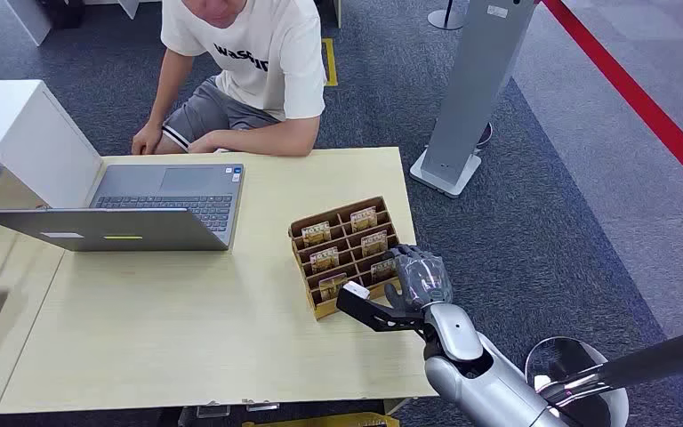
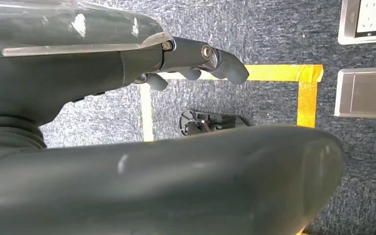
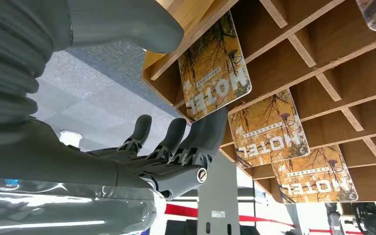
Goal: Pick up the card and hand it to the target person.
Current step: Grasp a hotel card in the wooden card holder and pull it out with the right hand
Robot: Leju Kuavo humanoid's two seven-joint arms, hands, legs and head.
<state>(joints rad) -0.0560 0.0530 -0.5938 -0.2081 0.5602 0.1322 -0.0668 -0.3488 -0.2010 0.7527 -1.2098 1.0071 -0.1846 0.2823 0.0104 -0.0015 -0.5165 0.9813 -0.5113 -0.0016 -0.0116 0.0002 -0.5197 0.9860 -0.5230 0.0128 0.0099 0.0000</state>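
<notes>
Several hotel cards are standing in the wooden card rack (image 1: 347, 253) on the table (image 1: 187, 329), and we are reaching our right hand (image 1: 418, 277) to its near corner — thumb over the rack's edge, fingers (image 3: 203, 134) touching the nearest card (image 3: 214, 66) but not yet gripping anything, so we judge the pick as just beginning. Next we are needing a pinch and lift, then a reach past the laptop (image 1: 133, 213) to the person (image 1: 240, 71) seated opposite — our left hand (image 2: 196, 61) is hanging, fingers curled on nothing.
</notes>
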